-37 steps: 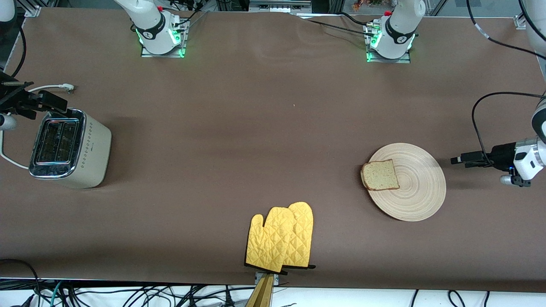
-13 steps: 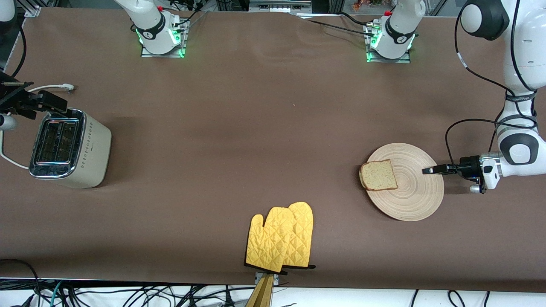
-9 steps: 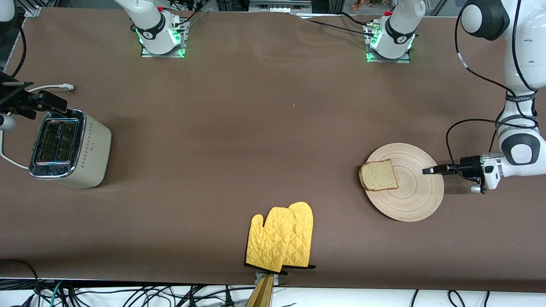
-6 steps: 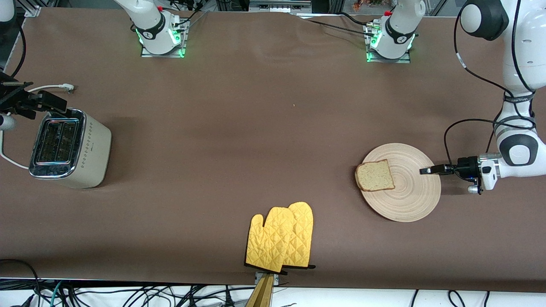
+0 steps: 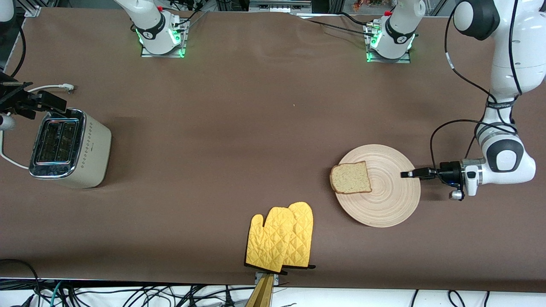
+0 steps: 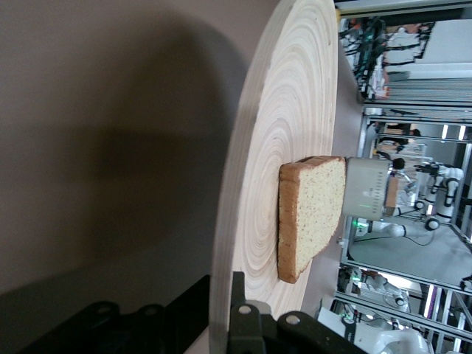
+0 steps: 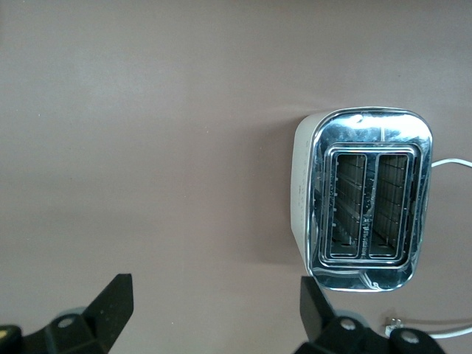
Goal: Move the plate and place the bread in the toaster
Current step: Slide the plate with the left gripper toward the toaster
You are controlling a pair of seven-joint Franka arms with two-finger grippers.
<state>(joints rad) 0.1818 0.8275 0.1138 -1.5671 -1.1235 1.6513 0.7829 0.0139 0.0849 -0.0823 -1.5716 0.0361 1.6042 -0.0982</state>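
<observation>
The wooden plate [image 5: 388,200] is held up off the table toward the left arm's end. The bread [image 5: 350,178] rests on its rim nearest the right arm's end. My left gripper [image 5: 407,174] is low at the plate's other edge, shut on the rim. In the left wrist view the plate's rim [image 6: 230,243] runs between the two dark fingers, with the bread [image 6: 310,214] lying flat on it. The toaster [image 5: 68,147] stands at the right arm's end, both slots bare. My right gripper [image 5: 51,102] hangs open beside and above it. In the right wrist view the toaster [image 7: 365,199] shows from above, the gripper [image 7: 214,302] holding nothing.
A pair of yellow oven mitts [image 5: 281,243] lies near the table's front edge, between plate and toaster and nearer the front camera than both. The toaster's white cord [image 5: 51,88] trails off toward the right arm's base.
The left gripper closed on the plate's rim and has lifted the plate, bread on it, and is carrying it toward the right arm's end of the table. The right arm has not moved.
</observation>
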